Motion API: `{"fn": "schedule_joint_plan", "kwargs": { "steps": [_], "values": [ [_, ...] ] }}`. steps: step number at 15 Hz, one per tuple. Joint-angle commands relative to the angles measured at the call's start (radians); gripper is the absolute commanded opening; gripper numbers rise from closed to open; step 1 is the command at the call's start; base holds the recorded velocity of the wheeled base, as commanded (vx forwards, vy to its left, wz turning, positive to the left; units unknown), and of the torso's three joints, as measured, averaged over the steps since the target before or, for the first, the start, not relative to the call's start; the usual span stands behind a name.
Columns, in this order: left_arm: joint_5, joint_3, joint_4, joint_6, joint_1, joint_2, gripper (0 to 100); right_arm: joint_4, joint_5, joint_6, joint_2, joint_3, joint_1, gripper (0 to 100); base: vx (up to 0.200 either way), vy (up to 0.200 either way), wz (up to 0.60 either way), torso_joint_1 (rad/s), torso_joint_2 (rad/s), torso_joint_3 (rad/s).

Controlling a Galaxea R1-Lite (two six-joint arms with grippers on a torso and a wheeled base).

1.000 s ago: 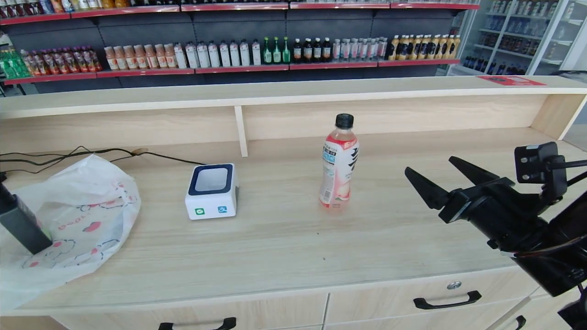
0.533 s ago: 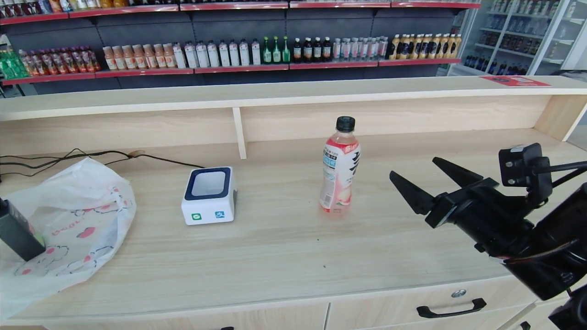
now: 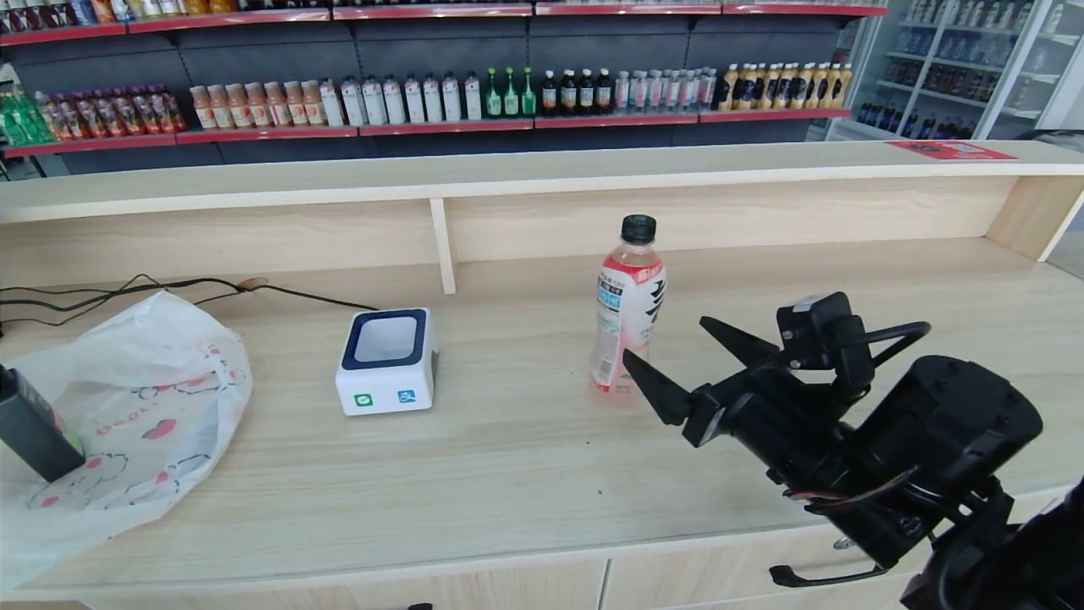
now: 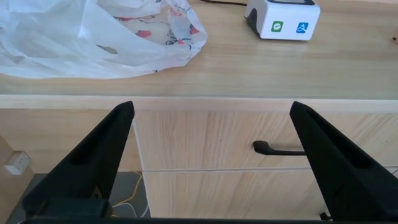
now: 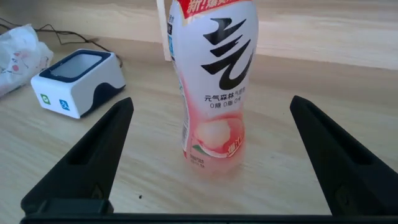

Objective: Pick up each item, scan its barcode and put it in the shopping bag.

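on the counter (image 3: 508, 457), with the bag (image 3: 127, 381) far left, the right claw (image 3: 665, 339) hangs released, jaws wide, just right of the upright bottle (image 3: 627, 313); an off-centre approach could let a finger knock it over. left claw (image 4: 211, 107) also released. the bottle's label bears bold dark characters; the scanner (image 3: 387, 360) shows two small icons.

You have a long light-wood counter (image 3: 508, 474) in front of you, with a raised ledge (image 3: 542, 174) along its far side. A pink drink bottle (image 3: 627, 313) with a black cap stands upright on it right of centre. A white scanner (image 3: 387, 360) with a dark blue-framed window sits well apart to the bottle's left. At the left end lies a crumpled white plastic bag (image 3: 135, 398) with red print, and black cables (image 3: 127, 286) run behind it toward the scanner.
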Motion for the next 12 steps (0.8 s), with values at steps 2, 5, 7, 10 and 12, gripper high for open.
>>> {"fn": "schedule_joint_plan", "kwargs": {
  "steps": [2, 5, 7, 10, 12],
  "values": [
    [-0.002, 0.0, -0.001, 0.0, 0.0, 0.0, 100, -0.001, -0.153, 0.034, 0.123, -0.085, 0.086, 100, 0.0, 0.0, 0.0, 0.0, 0.0, 0.0],
    [0.0, 0.0, -0.001, 0.0, 0.0, 0.0, 100, -0.001, -0.192, 0.043, 0.163, -0.139, 0.108, 100, 0.0, 0.0, 0.0, 0.0, 0.0, 0.0],
    [0.0, 0.0, -0.001, 0.0, 0.0, 0.0, 100, -0.001, -0.202, 0.043, 0.178, -0.171, 0.104, 100, 0.0, 0.0, 0.0, 0.0, 0.0, 0.0],
    [-0.002, 0.0, -0.002, 0.0, 0.0, 0.0, 100, -0.001, -0.245, 0.046, 0.188, -0.202, 0.072, 100, 0.0, 0.0, 0.0, 0.0, 0.0, 0.0],
    [-0.002, 0.0, -0.002, -0.002, 0.0, 0.0, 100, -0.001, -0.243, 0.046, 0.203, -0.219, 0.057, 100, 0.0, 0.0, 0.0, 0.0, 0.0, 0.0]
  ]
}}
